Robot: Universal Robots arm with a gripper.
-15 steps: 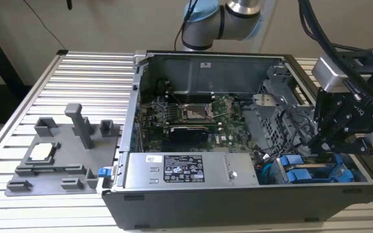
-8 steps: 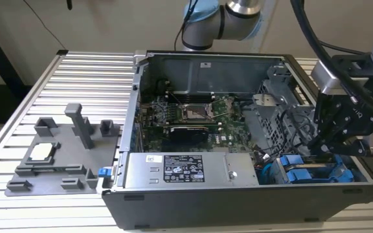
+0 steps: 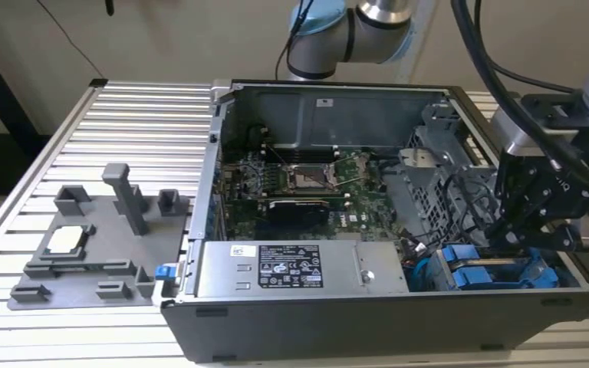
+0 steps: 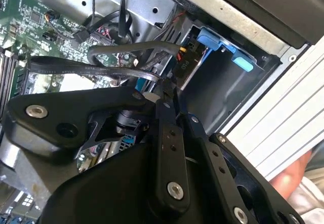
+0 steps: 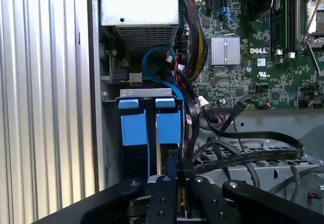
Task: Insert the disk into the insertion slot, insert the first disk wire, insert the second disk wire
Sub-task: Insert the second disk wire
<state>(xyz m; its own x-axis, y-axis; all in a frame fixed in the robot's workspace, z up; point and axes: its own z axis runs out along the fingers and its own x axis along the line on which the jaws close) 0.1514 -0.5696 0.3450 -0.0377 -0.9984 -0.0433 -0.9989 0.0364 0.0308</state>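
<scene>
The disk sits in its blue carrier (image 3: 475, 274) down in the insertion slot, at the case's front corner on the exterior view's right. The carrier's two blue tabs (image 5: 134, 125) stand side by side under the slot's grey metal rim (image 5: 147, 91), and they show too in the second wrist view (image 4: 223, 44). My gripper (image 3: 506, 244) hangs just above the carrier inside the case. Its fingers (image 4: 164, 84) are shut on the end of a flat black wire (image 4: 96, 71), which loops back over the drive cage (image 5: 253, 135). A black plug (image 4: 186, 57) on a thicker wire lies against the disk's end.
The grey power supply box (image 3: 274, 268) lies along the case's front beside the slot. The green motherboard (image 3: 294, 184) fills the case floor. Bundled cables (image 5: 195, 36) crowd the gap by the slot. A grey fixture plate (image 3: 90, 245) rests on the slatted table at the exterior view's left.
</scene>
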